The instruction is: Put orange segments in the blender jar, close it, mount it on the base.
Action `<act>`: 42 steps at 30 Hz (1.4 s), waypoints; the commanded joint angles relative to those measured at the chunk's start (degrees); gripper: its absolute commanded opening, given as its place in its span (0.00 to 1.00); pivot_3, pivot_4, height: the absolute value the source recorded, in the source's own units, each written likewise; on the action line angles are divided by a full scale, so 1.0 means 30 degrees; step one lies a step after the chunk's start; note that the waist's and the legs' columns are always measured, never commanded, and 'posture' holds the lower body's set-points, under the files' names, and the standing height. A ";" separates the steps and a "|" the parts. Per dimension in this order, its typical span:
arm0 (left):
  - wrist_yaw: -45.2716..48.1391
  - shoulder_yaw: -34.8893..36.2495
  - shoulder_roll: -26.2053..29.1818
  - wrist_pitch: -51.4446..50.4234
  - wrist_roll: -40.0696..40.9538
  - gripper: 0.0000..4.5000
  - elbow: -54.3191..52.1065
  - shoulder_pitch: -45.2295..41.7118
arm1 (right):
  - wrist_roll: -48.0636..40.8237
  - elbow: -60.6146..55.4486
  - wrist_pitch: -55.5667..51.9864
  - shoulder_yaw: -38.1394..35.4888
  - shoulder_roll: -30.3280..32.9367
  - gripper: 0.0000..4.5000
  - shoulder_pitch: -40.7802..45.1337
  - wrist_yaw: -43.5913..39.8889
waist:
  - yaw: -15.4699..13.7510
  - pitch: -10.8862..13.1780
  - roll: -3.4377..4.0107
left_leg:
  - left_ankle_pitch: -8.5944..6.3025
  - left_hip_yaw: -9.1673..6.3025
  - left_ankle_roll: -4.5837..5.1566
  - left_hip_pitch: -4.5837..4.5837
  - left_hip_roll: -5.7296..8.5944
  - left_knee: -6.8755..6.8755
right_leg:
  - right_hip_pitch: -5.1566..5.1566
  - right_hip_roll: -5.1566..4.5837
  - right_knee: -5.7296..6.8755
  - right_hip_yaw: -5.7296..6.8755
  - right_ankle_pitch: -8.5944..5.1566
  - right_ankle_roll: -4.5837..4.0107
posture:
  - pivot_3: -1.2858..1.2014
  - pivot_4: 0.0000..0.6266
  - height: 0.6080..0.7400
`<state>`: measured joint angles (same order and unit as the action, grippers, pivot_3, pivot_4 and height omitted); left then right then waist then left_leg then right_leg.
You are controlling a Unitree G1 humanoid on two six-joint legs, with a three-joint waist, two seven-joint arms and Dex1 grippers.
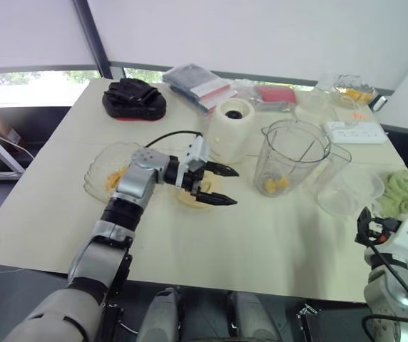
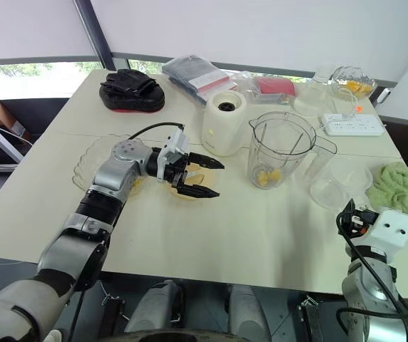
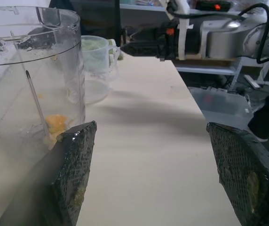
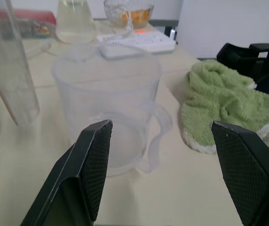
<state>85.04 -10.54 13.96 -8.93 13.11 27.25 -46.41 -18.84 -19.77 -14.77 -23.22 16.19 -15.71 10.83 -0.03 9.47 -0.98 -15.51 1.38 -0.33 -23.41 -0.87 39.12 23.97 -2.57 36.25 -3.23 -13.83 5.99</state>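
Two hands are seen here, and both are spread wide. The left hand [image 1: 235, 188] is held well above the bench [image 1: 261, 249], fingers parted and pointed toward three o'clock. Yellowish smears are seen on its pads [image 3: 73, 169] in the left wrist view. At three o'clock of that hand the blender jar [image 1: 293, 153] is found, upright on the bench and uncovered. A few orange segments [image 1: 275, 187] are seen lying at the bottom of it. More are seen in the glass dish [image 1: 100, 171] at nine o'clock of the left hand. The blender base [image 1: 231, 128] is set at ten o'clock of the jar, just beside it, and the jar is not yet mounted on it. The right hand [image 4: 160, 128] is held low by the bench's near edge, at five o'clock of the jar, its fingers wide apart. A clear cup [image 4: 108, 103] with a handle is seen just ahead of it. A green cloth [image 4: 224, 101] is seen at three o'clock of that cup. A power strip [image 1: 354, 130] is seen at one o'clock of the jar.
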 commanded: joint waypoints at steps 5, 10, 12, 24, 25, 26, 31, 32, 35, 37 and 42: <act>-0.0886 -0.0270 -0.0108 0.0634 0.0033 0.86 -0.0742 0.0089 | 0.1172 0.0864 -0.0253 -0.0521 -0.0188 0.77 0.1394 0.0138 | 0.0269 0.0000 0.0001 | 0.0000 -0.0008 0.0000 0.0001 0.0000 0.0000 | -0.0002 -0.0002 0.0000 -0.0002 0.0003 0.0003 | 0.52 0.24 1.00; -0.1123 -0.0414 -0.0007 0.0773 0.0073 0.86 -0.0718 0.0108 | 0.1555 0.1444 -0.0725 -0.0775 -0.0155 0.77 0.2507 0.0333 | 0.0335 0.0001 0.0006 | 0.0000 -0.0006 0.0000 0.0004 -0.0001 -0.0002 | 0.0000 0.0002 0.0001 -0.0002 0.0004 0.0006 | 0.52 0.24 1.00; -0.1221 -0.0493 0.0017 0.0833 0.0073 0.86 -0.0770 0.0144 | 0.1838 0.1923 -0.0920 -0.0845 -0.0026 0.77 0.2877 0.0375 | 0.0327 0.0001 0.0006 | 0.0000 -0.0007 0.0000 0.0005 -0.0001 -0.0003 | 0.0000 0.0004 0.0003 -0.0002 0.0004 0.0006 | 0.52 0.24 1.00; -0.1465 -0.0800 0.0300 0.1042 0.0021 0.86 -0.1301 0.0394 | 0.2886 0.3846 -0.1164 -0.1414 0.0002 0.77 0.4565 0.0872 | 0.0334 0.0006 0.0015 | 0.0000 -0.0007 -0.0001 0.0004 0.0000 -0.0007 | 0.0000 0.0000 0.0001 -0.0003 0.0003 0.0008 | 0.52 0.24 1.00; -0.1453 -0.0855 0.0327 0.1133 -0.0034 0.86 -0.1357 0.0434 | 0.2926 0.3977 -0.1146 -0.1466 0.0003 0.77 0.4678 0.0915 | 0.0340 0.0007 0.0016 | 0.0000 -0.0007 0.0000 0.0004 0.0000 -0.0007 | 0.0000 0.0000 0.0001 -0.0003 0.0003 0.0008 | 0.52 0.24 1.00; -0.1433 -0.0893 0.0360 0.1225 -0.0082 0.86 -0.1371 0.0449 | 0.2941 0.4141 -0.1103 -0.1513 -0.0001 0.77 0.4834 0.0952 | 0.0346 0.0007 0.0017 | 0.0000 -0.0006 0.0000 0.0003 0.0000 -0.0009 | 0.0000 0.0000 0.0001 -0.0003 0.0002 0.0007 | 0.52 0.24 1.00; -0.1476 -0.0916 0.0450 0.1350 -0.0127 0.86 -0.1280 0.0389 | 0.2931 0.4993 -0.0967 -0.1735 -0.0025 0.77 0.5549 0.0924 | 0.0347 0.0009 0.0019 | 0.0000 -0.0006 0.0000 0.0003 0.0000 -0.0013 | 0.0002 0.0001 0.0001 -0.0003 0.0003 0.0008 | 0.52 0.24 1.00; -0.1493 -0.0918 0.0461 0.1373 -0.0137 0.86 -0.1251 0.0375 | 0.2960 0.5087 -0.0944 -0.1746 -0.0027 0.77 0.5629 0.0909 | 0.0347 0.0009 0.0019 | 0.0000 -0.0006 0.0000 0.0003 0.0000 -0.0013 | 0.0002 0.0000 0.0001 -0.0004 0.0003 0.0008 | 0.52 0.24 1.00; -0.1550 -0.0916 0.0498 0.1488 -0.0193 0.86 -0.1156 0.0291 | 0.2953 0.5538 -0.0865 -0.1812 -0.0059 0.77 0.6021 0.0869 | 0.0351 0.0009 0.0020 | 0.0000 -0.0006 0.0000 0.0003 0.0000 -0.0013 | 0.0002 0.0000 0.0001 -0.0003 0.0003 0.0008 | 0.52 0.24 1.00; -0.1577 -0.0897 0.0496 0.1581 -0.0222 0.86 -0.1044 0.0223 | 0.2955 0.5773 -0.0803 -0.1832 -0.0072 0.77 0.6216 0.0862 | 0.0353 0.0010 0.0020 | 0.0000 -0.0006 0.0000 0.0003 0.0000 -0.0013 | 0.0002 0.0000 0.0001 -0.0004 0.0002 0.0008 | 0.52 0.24 1.00; -0.1687 -0.0845 0.0454 0.1777 -0.0290 0.88 -0.0827 0.0100 | 0.3101 0.6458 -0.0534 -0.1806 0.0050 0.46 0.6686 0.0834 | 0.0384 0.0012 0.0026 | 0.0000 -0.0007 0.0000 0.0005 0.0000 -0.0014 | 0.0003 0.0000 0.0001 -0.0007 0.0003 0.0009 | 0.52 0.24 1.00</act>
<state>79.92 -12.78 15.29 -4.50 12.10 25.60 -45.06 -10.19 0.24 -17.91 -27.54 15.50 3.75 13.12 1.12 9.50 -0.90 -15.51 1.36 -0.33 -23.40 -0.87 39.08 23.98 -2.57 36.26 -3.25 -13.82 6.02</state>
